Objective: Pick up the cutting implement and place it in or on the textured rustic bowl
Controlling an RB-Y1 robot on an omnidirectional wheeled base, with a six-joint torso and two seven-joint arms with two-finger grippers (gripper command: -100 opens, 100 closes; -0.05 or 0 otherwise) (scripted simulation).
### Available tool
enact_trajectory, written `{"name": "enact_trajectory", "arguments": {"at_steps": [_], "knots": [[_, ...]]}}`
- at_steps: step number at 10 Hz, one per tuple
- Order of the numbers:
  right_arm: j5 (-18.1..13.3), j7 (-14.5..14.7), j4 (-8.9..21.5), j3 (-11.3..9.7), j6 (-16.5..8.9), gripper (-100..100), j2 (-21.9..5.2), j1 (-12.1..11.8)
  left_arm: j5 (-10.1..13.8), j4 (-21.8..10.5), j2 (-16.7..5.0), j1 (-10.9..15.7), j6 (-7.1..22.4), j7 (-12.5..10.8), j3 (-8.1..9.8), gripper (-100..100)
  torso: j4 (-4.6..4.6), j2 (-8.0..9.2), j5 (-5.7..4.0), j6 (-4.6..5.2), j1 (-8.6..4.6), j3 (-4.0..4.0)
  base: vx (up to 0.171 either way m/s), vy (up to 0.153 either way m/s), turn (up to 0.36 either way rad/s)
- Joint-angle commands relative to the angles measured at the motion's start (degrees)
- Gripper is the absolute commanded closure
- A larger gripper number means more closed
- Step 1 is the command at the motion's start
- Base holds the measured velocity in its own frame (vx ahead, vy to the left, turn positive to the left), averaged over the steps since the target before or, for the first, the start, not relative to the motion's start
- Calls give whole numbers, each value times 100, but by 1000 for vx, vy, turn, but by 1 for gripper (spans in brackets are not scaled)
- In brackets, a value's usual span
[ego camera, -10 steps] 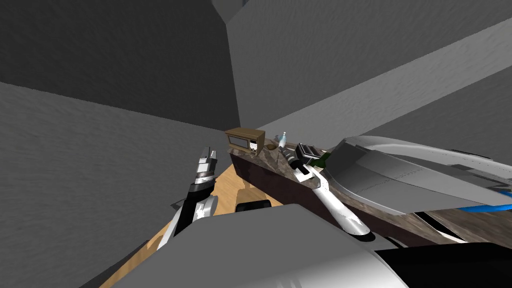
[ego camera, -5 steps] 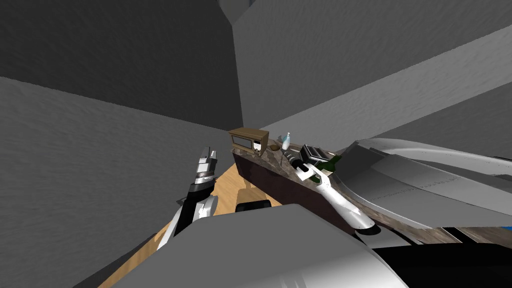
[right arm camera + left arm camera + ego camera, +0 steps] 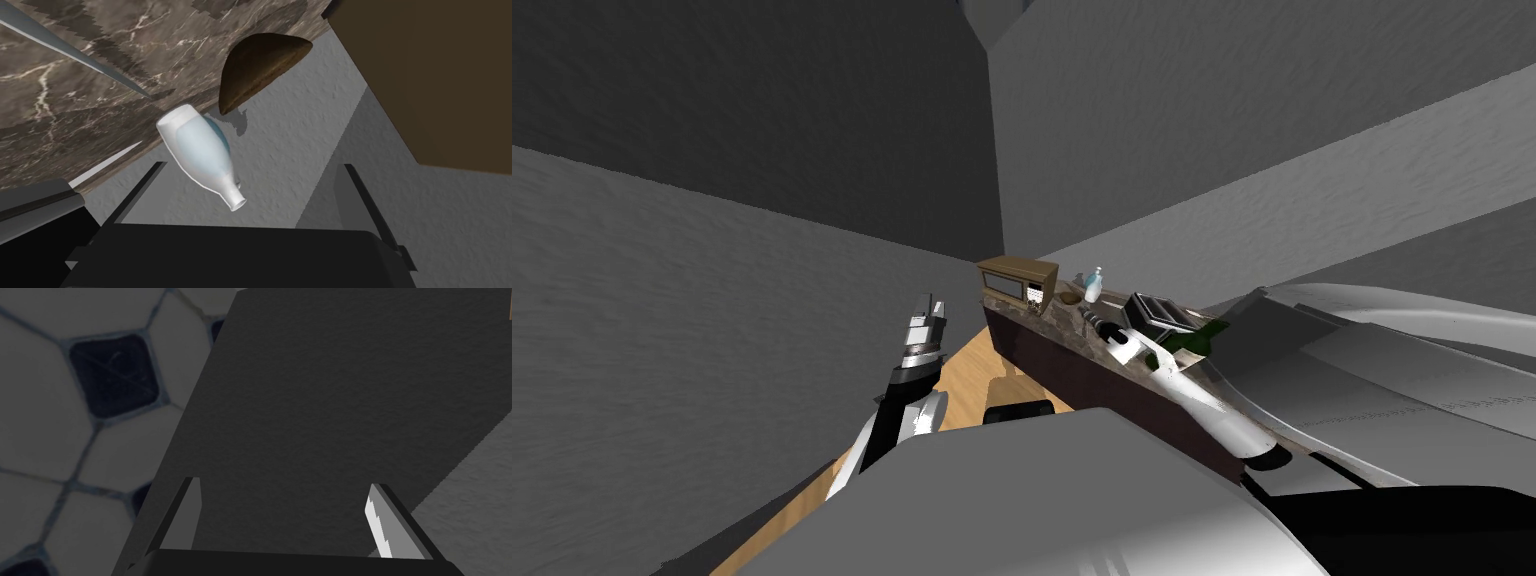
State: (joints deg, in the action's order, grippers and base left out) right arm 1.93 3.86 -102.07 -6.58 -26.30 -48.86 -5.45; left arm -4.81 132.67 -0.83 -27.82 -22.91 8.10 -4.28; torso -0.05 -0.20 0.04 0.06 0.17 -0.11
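A dark brown, rough-textured bowl [image 3: 260,70] stands on the marble counter [image 3: 75,125] beside a brown microwave [image 3: 440,75]. A long thin grey blade, the knife [image 3: 75,55], lies on the counter on the far side of a pale blue bottle [image 3: 200,150] from the bowl. My right gripper [image 3: 250,200] hangs open over the counter's end, facing the bottle and holding nothing. In the head view the right gripper [image 3: 1086,313] sits just short of the bowl [image 3: 1068,297] and bottle [image 3: 1093,285]. The left gripper [image 3: 932,305] is open, raised beside the counter.
A toaster [image 3: 1157,312] and a green bottle [image 3: 1202,338] stand on the counter [image 3: 1057,325] next to my right forearm. The microwave [image 3: 1017,280] closes the counter's far end against grey walls. Wooden floor [image 3: 967,375] lies between the counter and my left arm.
My head view has swung slightly, sliding the counter items to the right. The right forearm has pivoted further along the counter; its gripper stays near the bottle. The left arm is still.
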Motion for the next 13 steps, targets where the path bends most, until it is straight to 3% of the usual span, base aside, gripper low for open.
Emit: {"name": "enact_trajectory", "arguments": {"at_steps": [1,2,11,13], "knots": [[121,44,266,-195,-246,-100,-284,36,0,0,0,0,0,0,0,0,0,0,0,0,0,0,79,67,58],[121,44,266,-195,-246,-100,-284,36,0,0,0,0,0,0,0,0,-1,-4,1,-1,4,-3,59,41,19],[433,315,1098,-1098,-1350,-100,-1368,-119,0,0,0,0,0,0,0,0,1,5,-1,1,-10,2,70,45,43],[456,335,1151,-1163,-1430,-100,-1464,-131,0,0,0,0,0,0,1,0,1,4,-1,1,-7,2,52,29,17]]}}
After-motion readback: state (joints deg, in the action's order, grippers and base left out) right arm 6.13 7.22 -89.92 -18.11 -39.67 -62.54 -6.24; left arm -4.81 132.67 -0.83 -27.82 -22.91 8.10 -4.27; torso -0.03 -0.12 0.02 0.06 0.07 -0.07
